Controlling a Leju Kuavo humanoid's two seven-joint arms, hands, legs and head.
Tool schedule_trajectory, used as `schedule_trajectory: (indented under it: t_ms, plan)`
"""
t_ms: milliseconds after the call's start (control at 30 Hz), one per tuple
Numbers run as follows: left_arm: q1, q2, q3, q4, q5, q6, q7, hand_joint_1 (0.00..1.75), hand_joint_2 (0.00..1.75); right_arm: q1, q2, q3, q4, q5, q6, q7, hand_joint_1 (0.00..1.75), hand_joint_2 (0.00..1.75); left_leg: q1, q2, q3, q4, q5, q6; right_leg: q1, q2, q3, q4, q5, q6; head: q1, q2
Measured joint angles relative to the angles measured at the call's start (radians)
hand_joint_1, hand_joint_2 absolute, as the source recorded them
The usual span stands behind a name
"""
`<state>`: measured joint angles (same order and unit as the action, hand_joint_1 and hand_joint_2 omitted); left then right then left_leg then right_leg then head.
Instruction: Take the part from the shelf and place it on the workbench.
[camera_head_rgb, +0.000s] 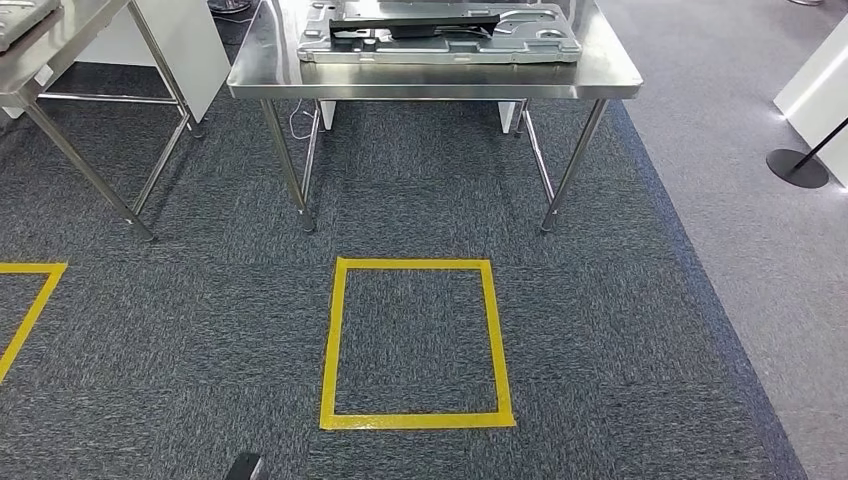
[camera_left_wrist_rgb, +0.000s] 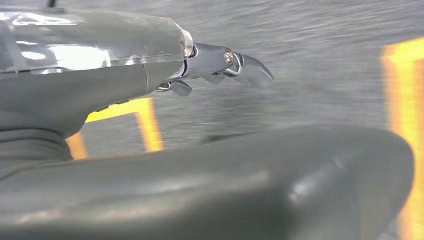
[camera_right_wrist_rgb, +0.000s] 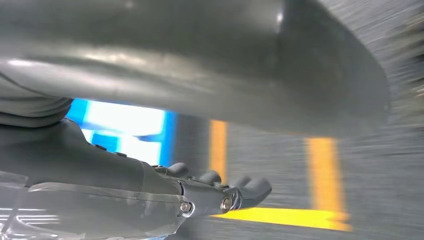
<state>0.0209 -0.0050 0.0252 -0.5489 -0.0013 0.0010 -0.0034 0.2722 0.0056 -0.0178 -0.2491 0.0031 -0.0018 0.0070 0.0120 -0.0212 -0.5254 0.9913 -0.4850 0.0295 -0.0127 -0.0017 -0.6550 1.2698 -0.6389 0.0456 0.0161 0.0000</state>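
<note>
Both our left hand (camera_left_wrist_rgb: 220, 62) and right hand (camera_right_wrist_rgb: 220, 192) hang spread, holding nothing; the part (camera_head_rgb: 440, 30) lies on the worktop (camera_head_rgb: 600, 75); next we judge a walk up.

The right hand (camera_right_wrist_rgb: 150, 200) hangs over blurred grey carpet (camera_right_wrist_rgb: 270, 165), thick grey thumb (camera_right_wrist_rgb: 200, 60) apart from the darker fingers (camera_right_wrist_rgb: 245, 190), nothing held. Yellow tape (camera_right_wrist_rgb: 280, 217) lines cross the carpet beyond the fingers. A bright blue-edged panel (camera_right_wrist_rgb: 125, 125) glows behind.

Glossy steel workbench (camera_head_rgb: 430, 80), matt rough grey carpet (camera_head_rgb: 600, 330), smooth yellow tape (camera_head_rgb: 415, 420).
</note>
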Motion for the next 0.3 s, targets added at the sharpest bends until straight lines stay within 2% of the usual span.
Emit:
schedule_trajectory:
  t_ms: [33,67,100,167,200,233,300]
  plan:
    - [-0.011,0.0,0.0,-0.015,0.0,0.0,0.0,0.0,0.0,0.014,-0.001,0.0,0.016,0.0,0.0,0.0,0.0,0.87,0.0,0.0,-0.001,0.001,0.0,0.0,0.0,0.0,-0.012,0.021,0.002,0.0,0.0,0.0]
    - [-0.015,0.0,0.0,-0.024,0.001,0.0,0.0,0.0,0.0,0.021,-0.002,0.001,0.025,0.0,0.0,-0.001,0.0,1.31,-0.001,0.0,-0.001,0.001,0.0,-0.001,0.0,0.0,-0.003,0.001,0.023,-0.001,0.0,0.0]
    - [-0.013,0.0,0.0,-0.026,0.001,0.0,0.001,0.0,0.0,0.02,-0.003,0.001,0.026,0.0,-0.001,-0.001,0.0,1.75,-0.001,0.0,0.0,0.001,0.0,-0.002,0.0,0.0,0.028,-0.06,0.06,-0.004,0.001,0.0]
    - [0.011,-0.001,-0.001,-0.012,0.001,0.0,0.002,0.0,0.0,-0.005,-0.004,0.003,0.006,0.0,-0.001,-0.003,0.0,1.75,-0.002,0.003,0.001,0.001,-0.002,-0.007,0.002,-0.001,0.104,-0.212,0.124,-0.015,0.0,0.0]
    - [0.031,-0.001,-0.001,0.006,0.001,0.0,0.003,0.0,0.0,-0.027,-0.004,0.004,-0.014,0.0,-0.001,-0.004,0.0,1.75,-0.003,0.005,0.001,0.001,-0.002,-0.011,0.005,-0.001,0.127,-0.259,0.141,-0.021,0.0,0.0]
    - [0.053,-0.001,-0.002,0.029,0.001,0.0,0.003,0.0,0.0,-0.05,-0.003,0.006,-0.039,0.0,0.0,-0.004,0.0,1.75,-0.006,0.009,0.002,0.003,-0.006,-0.012,0.006,0.0,0.136,-0.281,0.146,-0.024,-0.001,0.0]
    - [0.089,-0.001,-0.002,0.064,0.001,0.0,0.005,0.0,0.0,-0.086,-0.002,0.008,-0.077,0.0,0.0,-0.007,0.0,1.75,-0.008,0.016,0.005,0.005,-0.01,-0.011,0.007,0.003,0.135,-0.284,0.148,-0.027,-0.003,0.0]
